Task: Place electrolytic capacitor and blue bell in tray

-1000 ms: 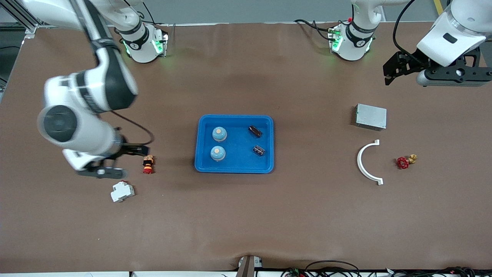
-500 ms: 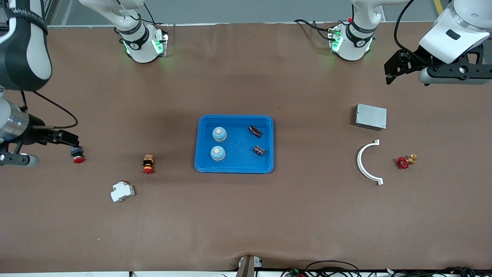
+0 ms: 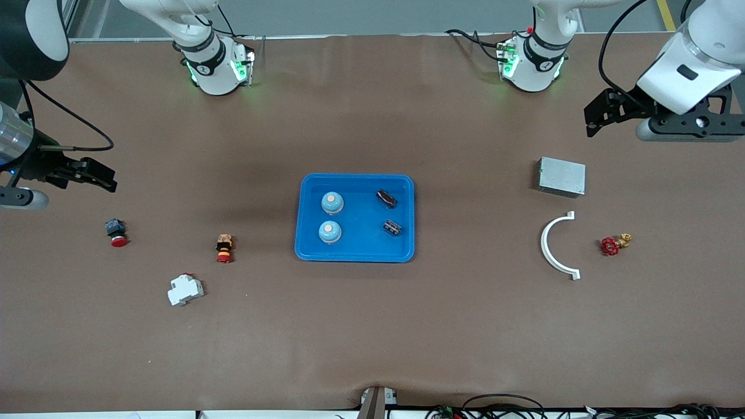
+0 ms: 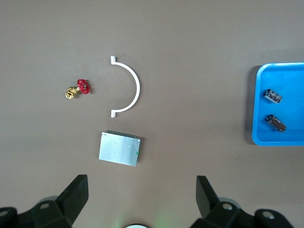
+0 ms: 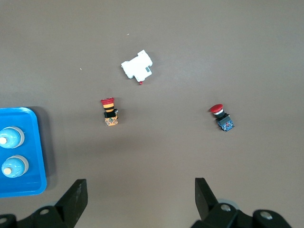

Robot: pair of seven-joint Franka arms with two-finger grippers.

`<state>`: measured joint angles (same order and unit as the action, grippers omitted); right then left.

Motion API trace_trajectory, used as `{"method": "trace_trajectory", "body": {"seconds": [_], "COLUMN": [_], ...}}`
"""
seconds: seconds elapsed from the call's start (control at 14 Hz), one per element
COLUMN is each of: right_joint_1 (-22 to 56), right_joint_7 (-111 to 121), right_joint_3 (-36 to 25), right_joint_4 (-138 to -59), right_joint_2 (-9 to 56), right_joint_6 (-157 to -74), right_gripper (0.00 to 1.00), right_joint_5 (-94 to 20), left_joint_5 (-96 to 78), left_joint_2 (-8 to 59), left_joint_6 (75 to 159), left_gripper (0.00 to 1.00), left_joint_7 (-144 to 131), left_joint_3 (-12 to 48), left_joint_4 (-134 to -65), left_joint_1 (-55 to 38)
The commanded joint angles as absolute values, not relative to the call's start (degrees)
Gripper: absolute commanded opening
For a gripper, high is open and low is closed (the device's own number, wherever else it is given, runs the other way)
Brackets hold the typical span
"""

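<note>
The blue tray (image 3: 361, 244) lies mid-table. In it are two blue bells (image 3: 332, 202) (image 3: 330, 231) and two dark electrolytic capacitors (image 3: 386, 198) (image 3: 392, 227). The left wrist view shows the tray's edge (image 4: 285, 76) with both capacitors (image 4: 272, 96) (image 4: 276, 123). The right wrist view shows the tray's corner (image 5: 28, 156) with both bells (image 5: 10, 137) (image 5: 14, 167). My left gripper (image 3: 589, 121) (image 4: 141, 185) hangs open and empty over bare table by the grey box. Open and empty too, my right gripper (image 3: 107, 177) (image 5: 141, 186) hovers at the right arm's end.
A grey metal box (image 3: 561, 176), a white curved piece (image 3: 550, 244) and a red-handled valve (image 3: 611, 245) lie toward the left arm's end. A red push button (image 3: 115, 231), a red-and-yellow button (image 3: 224, 247) and a white breaker (image 3: 185, 289) lie toward the right arm's end.
My right arm has swung away from the red-and-yellow button toward its end of the table, uncovering the red push button. The left gripper has drifted slightly. Nothing on the table has moved.
</note>
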<state>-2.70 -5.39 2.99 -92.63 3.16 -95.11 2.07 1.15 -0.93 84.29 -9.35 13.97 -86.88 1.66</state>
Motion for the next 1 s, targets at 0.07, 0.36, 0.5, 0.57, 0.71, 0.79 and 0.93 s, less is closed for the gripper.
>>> {"method": "trace_trajectory", "body": {"seconds": [0.07, 0.36, 0.5, 0.57, 0.71, 0.79, 0.93], "right_joint_1": [-6.0, -7.6, -7.6, -7.6, -7.5, -7.4, -7.4], "right_joint_7": [-5.5, -5.2, -5.1, -5.1, -4.7, -3.8, -2.6], "right_joint_3": [3.5, 3.5, 3.5, 3.5, 3.6, 3.7, 3.7], "right_joint_4": [-94.7, -94.7, -94.7, -94.7, -94.7, -94.7, -94.7], "right_joint_2": [0.2, -2.0, -2.4, -2.6, -2.8, -3.0, -3.0], "right_joint_6": [-94.4, -94.3, -94.4, -94.4, -94.3, -94.2, -94.2], "right_gripper": [1.0, 1.0, 1.0, 1.0, 1.0, 1.0, 1.0], "right_joint_5": [-0.6, -2.4, -2.4, -2.3, -1.9, -1.9, -1.9], "left_joint_5": [1.8, 2.5, 2.1, 1.8, 1.6, 1.6, 1.7], "left_joint_2": [0.3, 0.4, -1.1, -2.7, -6.2, -8.0, -9.9], "left_joint_6": [84.4, 88.1, 88.0, 88.1, 88.0, 88.1, 88.0], "left_gripper": [1.0, 1.0, 1.0, 1.0, 1.0, 1.0, 1.0], "left_joint_7": [-9.0, -8.1, -6.4, -5.9, -5.7, -5.7, -5.7], "left_joint_3": [13.6, 12.7, 10.6, 8.6, 5.0, 4.6, 1.9], "left_joint_4": [-84.2, -85.5, -87.6, -89.4, -92.9, -94.5, -94.9], "left_joint_1": [4.1, 4.6, 3.5, 1.3, -1.7, -2.6, -6.1]}}
